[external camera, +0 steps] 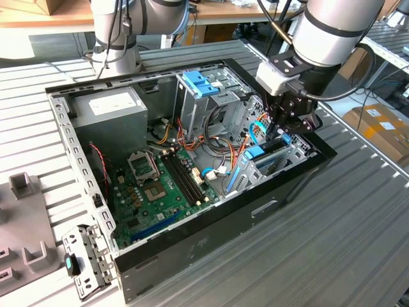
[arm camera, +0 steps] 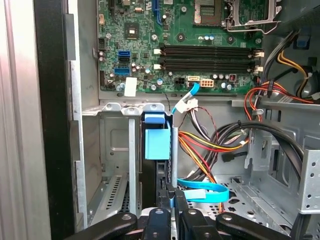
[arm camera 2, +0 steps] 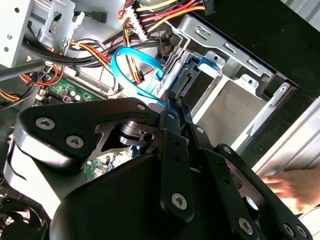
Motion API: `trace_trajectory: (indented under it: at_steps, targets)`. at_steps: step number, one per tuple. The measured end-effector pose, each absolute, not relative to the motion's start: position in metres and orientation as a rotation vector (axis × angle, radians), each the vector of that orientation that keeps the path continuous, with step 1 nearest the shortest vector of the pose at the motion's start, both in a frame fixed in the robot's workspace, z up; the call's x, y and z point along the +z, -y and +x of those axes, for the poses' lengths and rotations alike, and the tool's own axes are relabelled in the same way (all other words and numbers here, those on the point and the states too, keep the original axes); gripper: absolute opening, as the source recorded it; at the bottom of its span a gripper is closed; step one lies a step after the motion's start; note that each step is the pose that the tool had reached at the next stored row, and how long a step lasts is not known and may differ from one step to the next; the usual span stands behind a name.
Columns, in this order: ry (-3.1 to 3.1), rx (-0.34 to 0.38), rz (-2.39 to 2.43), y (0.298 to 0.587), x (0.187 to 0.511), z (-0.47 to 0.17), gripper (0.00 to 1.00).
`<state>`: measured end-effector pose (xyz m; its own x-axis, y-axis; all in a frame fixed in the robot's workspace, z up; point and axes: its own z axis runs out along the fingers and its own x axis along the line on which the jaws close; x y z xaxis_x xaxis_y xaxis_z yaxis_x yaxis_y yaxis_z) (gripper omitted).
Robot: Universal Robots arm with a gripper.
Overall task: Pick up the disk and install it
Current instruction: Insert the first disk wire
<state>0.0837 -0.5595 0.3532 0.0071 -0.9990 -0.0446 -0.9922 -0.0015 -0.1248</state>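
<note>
The disk [external camera: 254, 152] stands on edge in the metal drive cage [external camera: 287, 160] at the end of the open computer case on the exterior view's right. Its bright blue carrier frame [arm camera: 156, 140] shows edge-on between the cage walls in the first wrist view. My gripper [external camera: 281, 131] reaches down into the case directly over it. In the second wrist view the black fingers [arm camera 2: 175, 107] come together on the disk's blue edge [arm camera 2: 192, 75], so the gripper [arm camera 2: 172, 97] is shut on it. In the first wrist view the gripper [arm camera: 170, 197] pinches the disk's near end.
A grey power-supply box [external camera: 112, 105] and a wide blue latch [external camera: 199, 82] sit at the case's far side. The green motherboard [external camera: 160, 185] lies in the middle. Loose coloured cables and a blue ribbon cable [arm camera: 202, 194] run beside the cage. A person's hand [arm camera 2: 295, 187] rests outside the case.
</note>
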Motion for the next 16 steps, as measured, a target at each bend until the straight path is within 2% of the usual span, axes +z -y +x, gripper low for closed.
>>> trace_trajectory:
  at_steps: [16]
  targets:
    - [-2.125, -0.071, -2.132, 0.5647, 0.3515, 0.0837, 0.16]
